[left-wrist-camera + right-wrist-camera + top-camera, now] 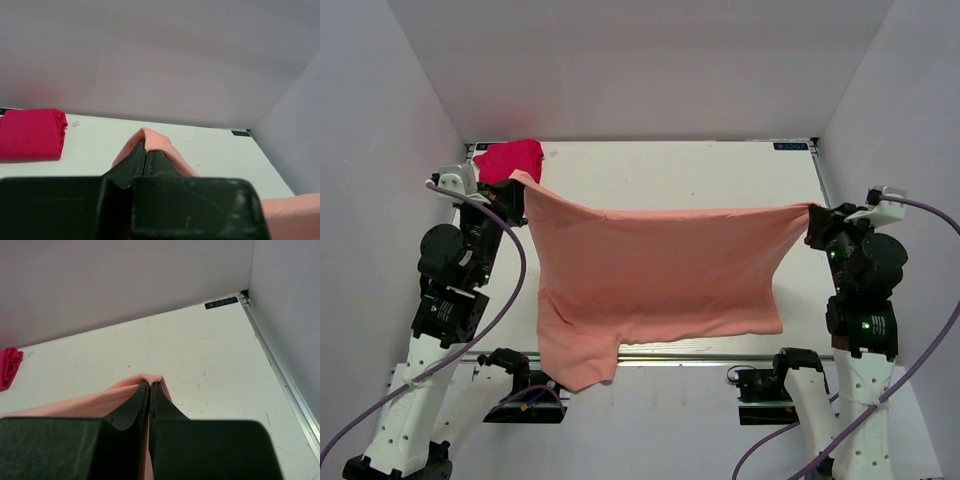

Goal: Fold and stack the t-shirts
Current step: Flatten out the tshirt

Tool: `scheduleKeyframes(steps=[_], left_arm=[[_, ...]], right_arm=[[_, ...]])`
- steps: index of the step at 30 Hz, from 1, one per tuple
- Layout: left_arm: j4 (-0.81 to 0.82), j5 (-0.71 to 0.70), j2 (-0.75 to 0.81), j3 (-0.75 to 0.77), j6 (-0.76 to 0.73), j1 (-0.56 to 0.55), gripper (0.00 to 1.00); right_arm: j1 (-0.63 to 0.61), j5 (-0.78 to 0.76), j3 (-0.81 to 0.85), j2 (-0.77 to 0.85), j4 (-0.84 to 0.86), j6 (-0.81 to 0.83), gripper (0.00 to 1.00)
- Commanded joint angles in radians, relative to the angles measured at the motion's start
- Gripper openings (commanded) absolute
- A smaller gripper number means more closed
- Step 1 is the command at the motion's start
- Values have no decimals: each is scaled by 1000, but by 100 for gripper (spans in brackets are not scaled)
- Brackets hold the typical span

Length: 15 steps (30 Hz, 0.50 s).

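Plainly, I had the salmon t-shirt [660,280] strung from 9 to 3 o'clock over the table [700,175], with the left pincer [517,183] and right pincer [810,215] each clamped shut on one end of its upper edge. The folded magenta t-shirt [508,158] lay at 11 o'clock, just beside the left pincer.

One salmon-pink tee [660,280], plain, hangs spread wide above the counter [720,175]. Its top edge is stretched taut between left claw [145,152] and right claw [150,387], each pinched tight on a corner. One sleeve droops at lower left. One magenta-red tee [508,158], a small folded bundle, lies at the far left corner.
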<state>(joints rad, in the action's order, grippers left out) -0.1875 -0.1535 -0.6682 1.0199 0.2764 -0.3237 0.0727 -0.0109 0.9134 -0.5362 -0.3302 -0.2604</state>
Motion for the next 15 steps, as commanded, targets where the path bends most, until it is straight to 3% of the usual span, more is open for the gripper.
scheduleKeyframes(steps=[1,15], left_arm=[[75,-46,-27,-36,14,5,0],[232,-138,-223,-92,-25,5,0]], right_arm=[[3,25,-30,-53,141,-11,0],[6,14,-59,-270,280,-5,0]])
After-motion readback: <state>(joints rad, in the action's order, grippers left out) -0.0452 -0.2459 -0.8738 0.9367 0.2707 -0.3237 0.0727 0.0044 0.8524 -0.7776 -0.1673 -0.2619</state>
